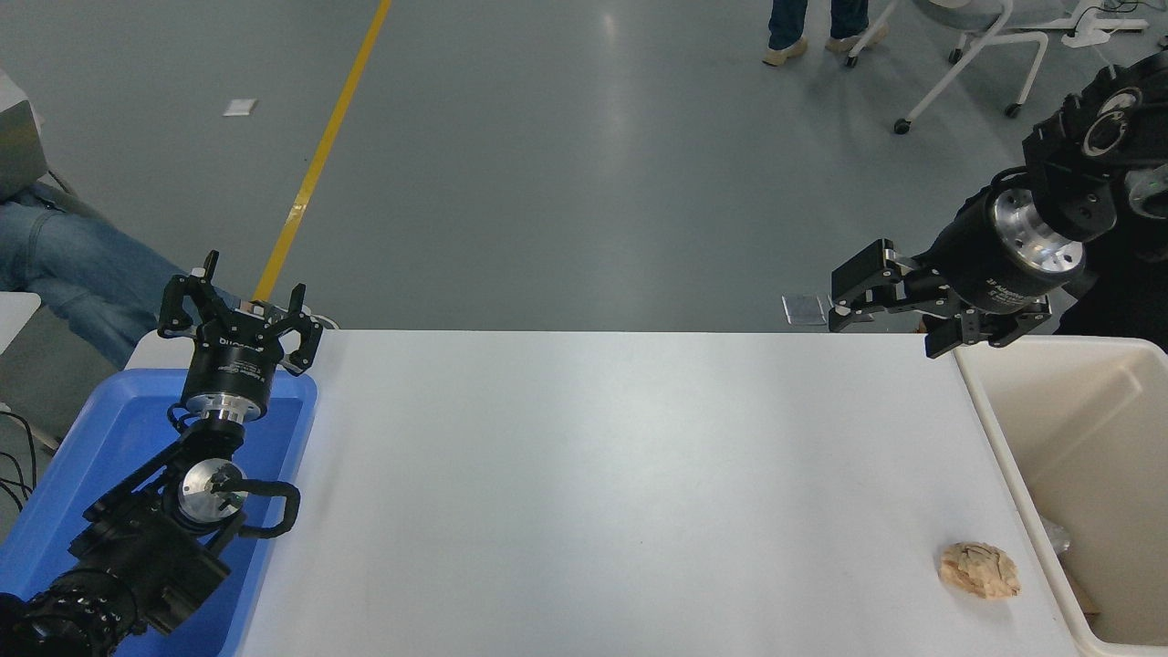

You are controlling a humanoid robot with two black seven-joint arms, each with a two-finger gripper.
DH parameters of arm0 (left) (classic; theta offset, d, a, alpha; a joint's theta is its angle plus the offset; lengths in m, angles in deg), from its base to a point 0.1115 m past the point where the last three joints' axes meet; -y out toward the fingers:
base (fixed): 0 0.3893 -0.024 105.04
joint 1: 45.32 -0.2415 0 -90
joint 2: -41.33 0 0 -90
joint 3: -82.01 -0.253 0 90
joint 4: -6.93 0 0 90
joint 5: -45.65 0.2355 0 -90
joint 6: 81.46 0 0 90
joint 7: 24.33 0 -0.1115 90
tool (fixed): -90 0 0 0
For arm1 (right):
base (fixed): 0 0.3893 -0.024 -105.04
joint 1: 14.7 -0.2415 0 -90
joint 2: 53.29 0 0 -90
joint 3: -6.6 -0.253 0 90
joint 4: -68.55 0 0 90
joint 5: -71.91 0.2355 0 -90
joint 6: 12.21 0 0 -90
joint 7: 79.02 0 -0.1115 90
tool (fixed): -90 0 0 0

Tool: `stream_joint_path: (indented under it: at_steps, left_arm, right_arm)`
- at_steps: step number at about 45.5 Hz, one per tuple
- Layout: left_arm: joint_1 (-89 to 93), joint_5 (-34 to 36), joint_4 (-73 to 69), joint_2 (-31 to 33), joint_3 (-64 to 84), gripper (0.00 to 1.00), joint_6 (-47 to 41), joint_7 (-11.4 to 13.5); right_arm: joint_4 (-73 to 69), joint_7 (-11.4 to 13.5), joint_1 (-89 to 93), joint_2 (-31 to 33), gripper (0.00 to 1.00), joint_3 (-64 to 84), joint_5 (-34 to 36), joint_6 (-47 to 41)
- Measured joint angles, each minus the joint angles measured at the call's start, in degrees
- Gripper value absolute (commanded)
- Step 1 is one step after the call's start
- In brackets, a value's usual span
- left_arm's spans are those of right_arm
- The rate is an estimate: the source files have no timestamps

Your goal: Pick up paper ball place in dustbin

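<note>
The paper ball [979,569], a tan crumpled wad, lies on the white table [593,493] near its front right, just left of the dustbin [995,438]. The dustbin is a cream bin at the table's right edge. My right gripper [890,319] is open and empty, high over the table's far right corner, well behind the ball. My left gripper [240,306] is open and parked over the blue tray at the far left.
A blue plastic tray [91,447] lies at the table's left edge under my left arm. Some scraps lie inside the dustbin. A person's legs in jeans [64,265] are at the far left. Another person's feet and a wheeled chair are at the top right.
</note>
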Motion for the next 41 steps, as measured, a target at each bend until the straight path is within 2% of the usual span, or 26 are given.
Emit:
stream_joint_path:
  at_steps: [8, 31, 41]
  left_arm:
    - [0.0, 0.0, 0.0, 0.0, 0.0, 0.99, 0.0, 0.0]
    - [0.0, 0.0, 0.0, 0.0, 0.0, 0.99, 0.0, 0.0]
    - [0.0, 0.0, 0.0, 0.0, 0.0, 0.99, 0.0, 0.0]
  right_arm:
    - [0.2, 0.0, 2.6, -0.1, 1.0, 0.5, -0.2, 1.7]
    - [1.5, 0.1, 20.4, -0.5, 1.0, 4.8, -7.3, 23.3]
    - [4.9, 0.1, 28.8, 0.3, 1.0, 5.4, -7.9, 29.0]
